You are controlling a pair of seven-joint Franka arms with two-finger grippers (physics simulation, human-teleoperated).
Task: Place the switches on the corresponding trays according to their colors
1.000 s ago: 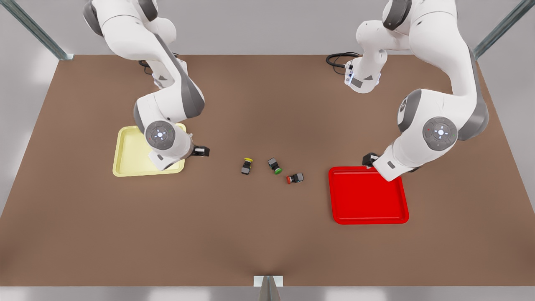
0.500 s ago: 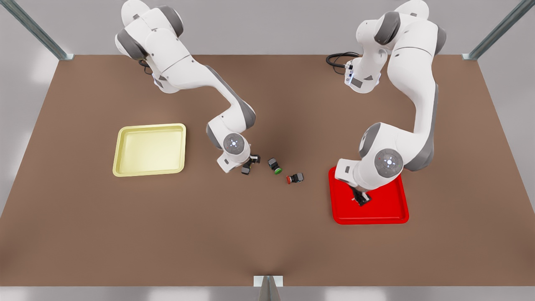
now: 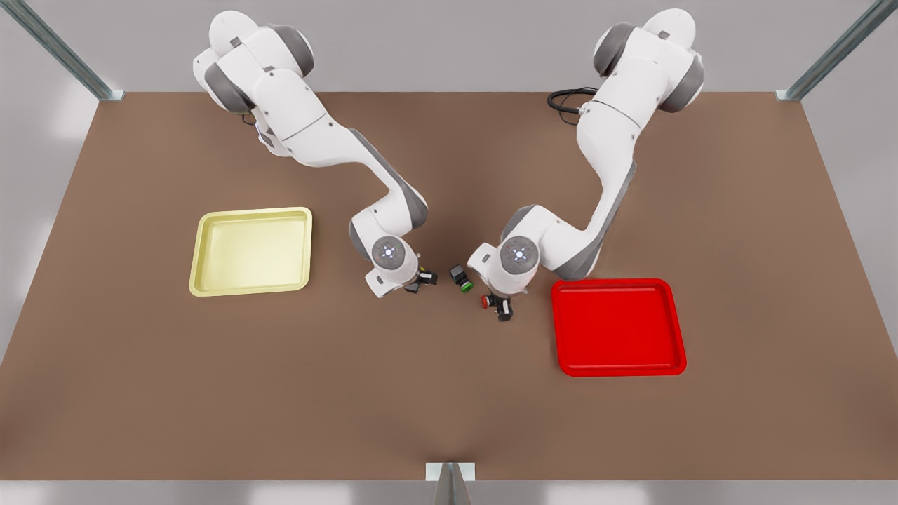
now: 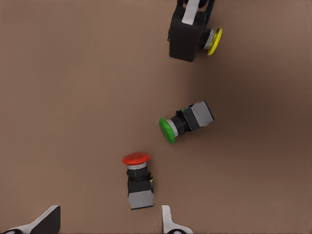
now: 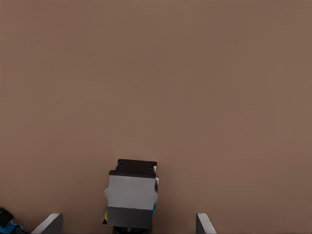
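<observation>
Red switch [image 4: 138, 180] sits just ahead of the left gripper's [image 4: 107, 224] open jaws, yellow switch [image 5: 131, 195] between the right gripper's [image 5: 126, 222] open jaws.

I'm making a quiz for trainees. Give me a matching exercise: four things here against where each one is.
1 yellow-capped switch
2 red-capped switch
3 green-capped switch
4 red tray

a between the other two switches
b bare, at the front view's right
c between the right gripper's open fingers
d just ahead of the open left gripper

Pairs: 1c, 2d, 3a, 4b

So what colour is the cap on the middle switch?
Green; the switch shows best in the left wrist view.
</observation>
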